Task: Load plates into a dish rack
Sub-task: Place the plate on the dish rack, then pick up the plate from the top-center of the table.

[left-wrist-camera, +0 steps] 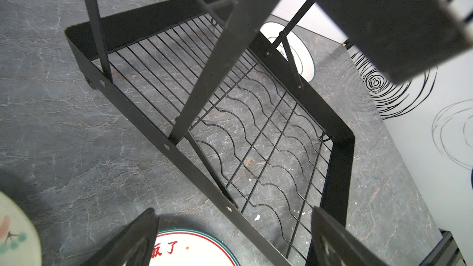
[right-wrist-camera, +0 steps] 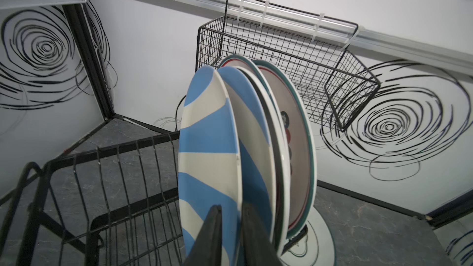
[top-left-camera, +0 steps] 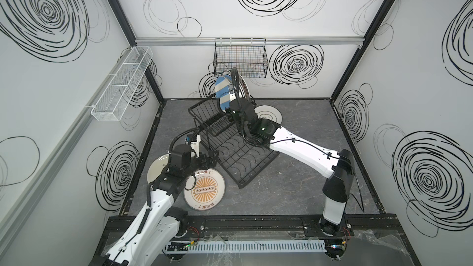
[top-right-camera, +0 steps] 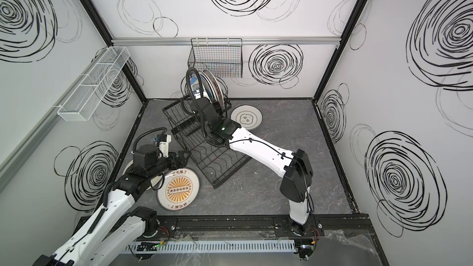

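The black wire dish rack (top-left-camera: 245,161) (top-right-camera: 217,166) stands slantwise mid-floor. Several plates stand upright in its raised basket (right-wrist-camera: 115,175): a blue-white striped plate (right-wrist-camera: 207,149) (top-left-camera: 222,89) in front, then another striped one (right-wrist-camera: 249,124) and a green-red rimmed one (right-wrist-camera: 294,124). My right gripper (right-wrist-camera: 231,205) stands astride the front plate's rim, open by a narrow gap. On the floor lie an orange sunburst plate (top-left-camera: 204,189) (top-right-camera: 178,190) (left-wrist-camera: 194,246), a cream plate (top-left-camera: 156,167) (left-wrist-camera: 15,231) and a white emblem plate (top-left-camera: 271,116) (top-right-camera: 247,117). My left gripper (left-wrist-camera: 235,241) (top-left-camera: 212,156) hangs open and holds nothing, between the sunburst plate and the rack's lower tray (left-wrist-camera: 340,149).
A black wire-grid basket (top-left-camera: 240,58) (right-wrist-camera: 281,55) hangs on the back wall just above the racked plates. A white mesh tray (top-left-camera: 120,83) runs along the left wall. The cell walls close in the floor, and a slotted cable duct (top-left-camera: 243,246) lies along the front.
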Robot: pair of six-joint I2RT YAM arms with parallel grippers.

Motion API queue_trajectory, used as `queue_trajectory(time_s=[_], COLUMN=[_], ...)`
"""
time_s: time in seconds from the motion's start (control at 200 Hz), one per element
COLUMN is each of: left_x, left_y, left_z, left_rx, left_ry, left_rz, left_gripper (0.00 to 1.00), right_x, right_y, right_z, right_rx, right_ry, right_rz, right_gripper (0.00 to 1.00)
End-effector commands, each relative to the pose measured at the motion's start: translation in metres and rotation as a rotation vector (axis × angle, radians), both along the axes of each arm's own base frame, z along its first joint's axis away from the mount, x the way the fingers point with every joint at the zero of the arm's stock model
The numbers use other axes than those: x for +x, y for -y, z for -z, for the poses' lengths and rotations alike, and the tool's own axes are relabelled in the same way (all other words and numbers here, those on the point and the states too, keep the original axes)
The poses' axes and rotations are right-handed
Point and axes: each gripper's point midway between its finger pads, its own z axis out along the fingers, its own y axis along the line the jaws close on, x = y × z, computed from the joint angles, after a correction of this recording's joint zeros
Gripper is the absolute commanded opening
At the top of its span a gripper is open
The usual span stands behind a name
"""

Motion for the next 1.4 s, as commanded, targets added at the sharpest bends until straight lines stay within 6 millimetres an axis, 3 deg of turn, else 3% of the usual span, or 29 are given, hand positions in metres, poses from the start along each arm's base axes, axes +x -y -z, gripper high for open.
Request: queue_trajectory(time_s=[0.0, 0.28, 0.42, 0.585, 0.7, 0.775, 0.86, 1.081, 1.236, 1.396], left_x=[0.005, 0.005, 0.004, 0.005, 0.004, 0.005, 0.005, 0.005, 0.006, 0.006], left_y=[-0.003, -0.005, -0.006, -0.006, -0.007, -0.008, -0.007, -0.007, -0.007, -0.009], left_z=[-0.014, -0.017, -0.018, -0.018, -0.019, -0.019, -0.019, -0.015, -0.010, -0.008], left_rx=[0.005, 0.006, 0.003, 0.003, 0.004, 0.004, 0.004, -0.019, -0.017, -0.010], left_ry=[0.048, 0.058, 0.060, 0.064, 0.068, 0.070, 0.069, 0.065, 0.061, 0.054], left_rz=[-0.012, -0.022, -0.023, -0.026, -0.031, -0.033, -0.031, -0.040, -0.042, -0.050], left_gripper=[0.96, 0.96, 0.96, 0.96, 0.96, 0.96, 0.96, 0.96, 0.96, 0.96], right_x=[-0.004, -0.030, -0.039, -0.045, -0.036, -0.026, -0.019, 0.010, 0.040, 0.075], right_y=[0.006, 0.018, 0.052, 0.117, 0.174, 0.211, 0.237, 0.261, 0.268, 0.260], right_z=[-0.032, -0.078, -0.092, -0.085, -0.050, -0.010, 0.036, 0.143, 0.192, 0.241], right_rx=[0.037, 0.104, 0.202, 0.362, 0.463, 0.541, 0.637, 0.714, 0.786, 0.810], right_ry=[0.035, 0.066, 0.037, -0.020, -0.101, -0.175, -0.263, -0.473, -0.591, -0.730], right_rz=[-0.003, -0.090, -0.146, -0.194, -0.163, -0.135, -0.140, -0.094, -0.075, -0.067], right_gripper=[0.34, 0.57, 0.63, 0.74, 0.74, 0.74, 0.72, 0.75, 0.74, 0.73])
